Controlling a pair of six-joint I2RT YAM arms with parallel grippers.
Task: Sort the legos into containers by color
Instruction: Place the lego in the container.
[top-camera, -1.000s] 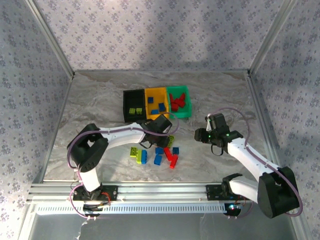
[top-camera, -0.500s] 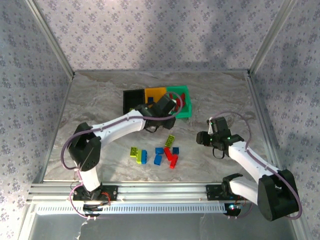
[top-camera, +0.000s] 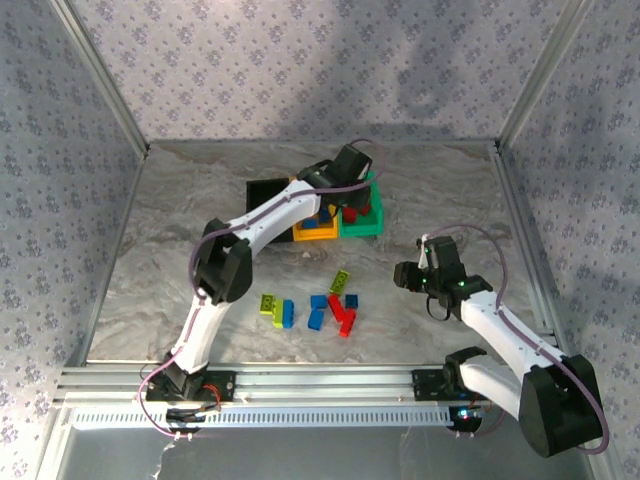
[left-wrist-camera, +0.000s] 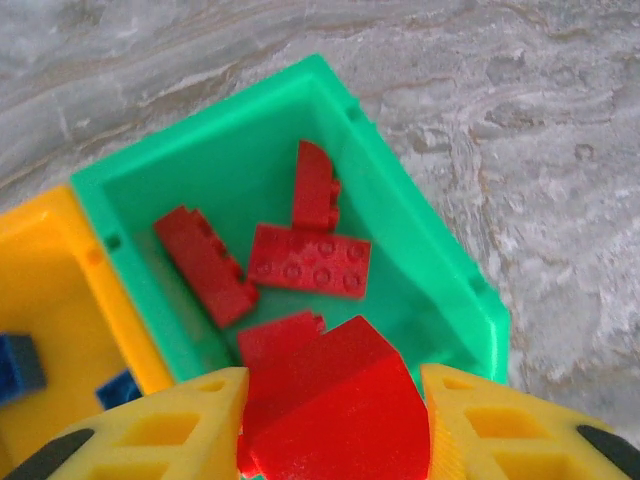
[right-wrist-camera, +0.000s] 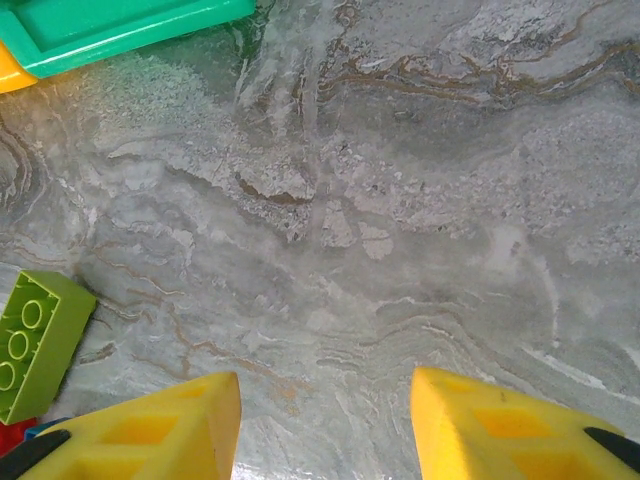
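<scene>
red brick over green bin

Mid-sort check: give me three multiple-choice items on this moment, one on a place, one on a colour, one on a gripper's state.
1. The left gripper hangs over: A the green plastic bin; B the black bin; C the loose bricks.
2. The small studded plastic bricks lying in the green bin are: A blue; B red; C lime.
3. The right gripper is: A shut on a lime brick; B open, holding nothing; C shut on a blue brick.
Answers: 1 A, its wrist view looks into that bin past the red brick it grips. 2 B, every one is red. 3 B, bare marbled table shows between its fingers.
</scene>
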